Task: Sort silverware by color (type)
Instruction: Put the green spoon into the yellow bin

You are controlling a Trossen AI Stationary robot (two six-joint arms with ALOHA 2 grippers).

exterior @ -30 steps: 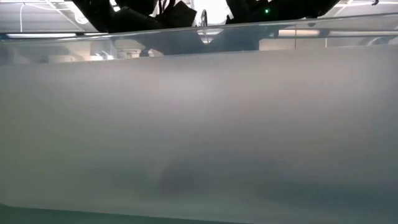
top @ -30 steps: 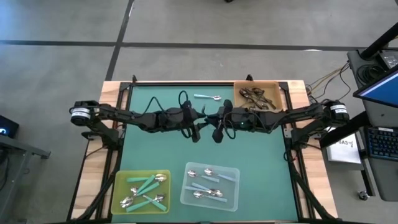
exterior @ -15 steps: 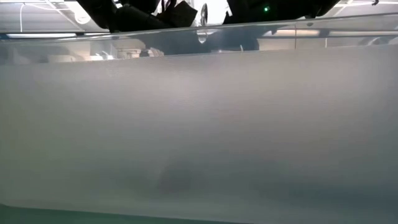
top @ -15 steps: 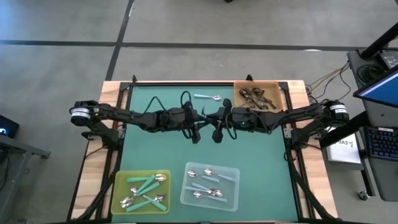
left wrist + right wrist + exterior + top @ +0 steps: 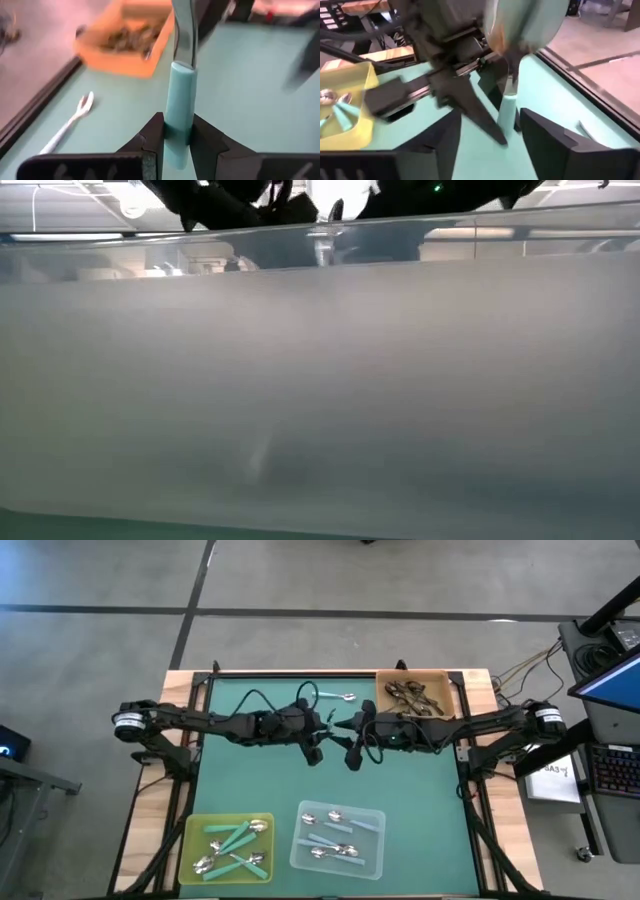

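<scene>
Green mat table (image 5: 250, 790) on a wood-edged frame, grey floor around it, a desk with a keyboard off toward 3 o'clock. Near table centre, slightly toward 12 o'clock, the left gripper (image 5: 175, 132) is clamped on the pale teal handle of a spoon (image 5: 181, 95); both fingers (image 5: 152, 137) press the handle's sides, and the metal shaft runs up out of the left wrist view. From above, the left gripper (image 5: 312, 727) and right gripper (image 5: 350, 740) sit just beside each other at mid-table, arms reaching in from 9 and 3 o'clock. In the right wrist view the right gripper (image 5: 487, 137) has its fingers spread apart around the held spoon (image 5: 507, 107), not touching it as far as can be told; the left gripper's body fills the frame behind. A light-blue-handled piece (image 5: 333, 696) lies alone on the mat toward 12 o'clock, near the orange tray (image 5: 440, 680) at about 1 o'clock, which holds dark-handled pieces (image 5: 410, 695). Yellow tray (image 5: 192, 840) at about 7 o'clock holds teal-handled spoons (image 5: 235, 840); clear tray (image 5: 375, 850) at 6 o'clock holds light-blue-handled spoons (image 5: 330, 835). Low view is mostly blocked by a clear tray wall (image 5: 320, 380); dark arm parts and a shiny spoon bowl (image 5: 322, 245) show above it.
</scene>
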